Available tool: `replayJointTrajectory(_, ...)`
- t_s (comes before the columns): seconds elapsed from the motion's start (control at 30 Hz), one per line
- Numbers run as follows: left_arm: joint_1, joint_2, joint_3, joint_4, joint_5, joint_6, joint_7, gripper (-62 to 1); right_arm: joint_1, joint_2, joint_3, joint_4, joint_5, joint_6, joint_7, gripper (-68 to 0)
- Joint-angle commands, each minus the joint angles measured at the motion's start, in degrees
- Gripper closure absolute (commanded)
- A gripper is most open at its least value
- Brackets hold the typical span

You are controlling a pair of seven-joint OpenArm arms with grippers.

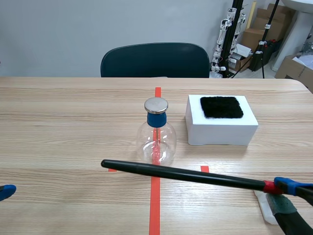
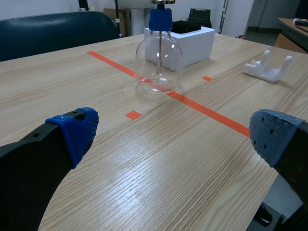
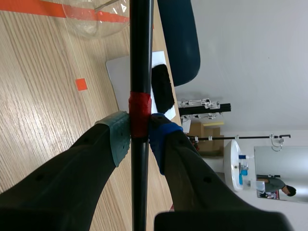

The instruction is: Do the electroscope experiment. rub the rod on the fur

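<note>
Low across the near side of the bench (image 1: 58,122), the black rod (image 1: 186,175) hangs in the grip of the right jaws, which are clamped on the red tape band (image 1: 269,186) near its end, one grey-green pad (image 3: 120,137) and one blue pad (image 3: 161,139) pressing it from either side. From there the rod runs toward the left arm's side and passes in front of the electroscope (image 1: 156,139), a clear round flask with a blue collar (image 1: 156,119) and a flat metal cap (image 1: 156,105) that stands on the orange-red centre line. The fur (image 1: 221,106), a black patch, lies on top of a white block (image 1: 220,132) just beside the flask on the right arm's side, well apart from the rod. A white cradle stand (image 2: 268,67) sits on the bench near the right jaws. The left jaws are spread wide with nothing between them, low over the near left part of the bench, their blue pads (image 2: 79,130) facing the flask. A dark chair (image 1: 154,59) stands behind the far edge.
</note>
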Motion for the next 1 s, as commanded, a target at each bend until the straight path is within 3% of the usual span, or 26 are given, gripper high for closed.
replayJointTrajectory(0.0,-0.2,-0.2,-0.3,0.4,-0.6,-0.1,-0.8,-62.3,-0.1,0.5,0.4,1.1,0.4,-0.8,0.2,0.0)
replayJointTrajectory(0.97,-0.2,-0.2,-0.3,0.4,-0.6,-0.1,-0.8,-62.3,1.3,0.5,0.4,1.1,0.4,-0.8,0.0,0.0)
